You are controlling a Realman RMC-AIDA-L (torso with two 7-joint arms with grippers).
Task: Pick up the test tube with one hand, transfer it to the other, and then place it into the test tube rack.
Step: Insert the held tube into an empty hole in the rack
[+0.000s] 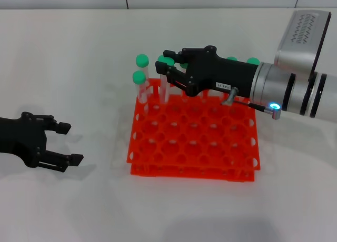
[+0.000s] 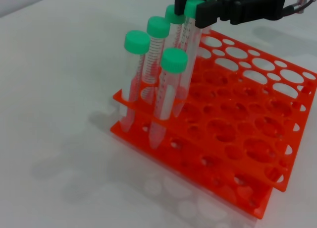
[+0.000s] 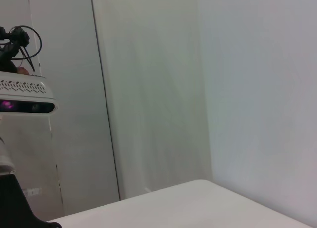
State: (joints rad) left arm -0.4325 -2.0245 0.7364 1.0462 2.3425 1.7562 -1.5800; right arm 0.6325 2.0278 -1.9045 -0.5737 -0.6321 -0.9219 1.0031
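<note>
Head view
Rack: the bright orange-red plastic two-tier test tube rack (image 1: pixel 195 142) sits mid-table, its grid of round holes mostly unfilled.
Tubes: seven green screw caps show along the rack's far rows; some are partly hidden behind the gripper.
Right gripper: the black two-finger gripper with a small white label (image 1: pixel 167 70), on a silver wrist with a blue light, reaches over the rack's far left corner; its fingers close around the slim clear test tube with a green cap (image 1: pixel 165 81), which hangs upright with its lower end above the rack's top tier.
Left gripper: the unlabelled black two-finger gripper (image 1: pixel 70 143) rests low over the table, well left of the rack, fingers spread, holding nothing.

Left wrist view
Tubes: five green-capped tubes are visible at the rack's (image 2: pixel 237 139) near corner.
Held tube: the test tube (image 2: pixel 189 49) is pinched just under its cap by the right gripper (image 2: pixel 195 7).

Right wrist view
Contents: a white wall and a pale table edge, with a camera mount, cables and part of a black gripper on the left.
</note>
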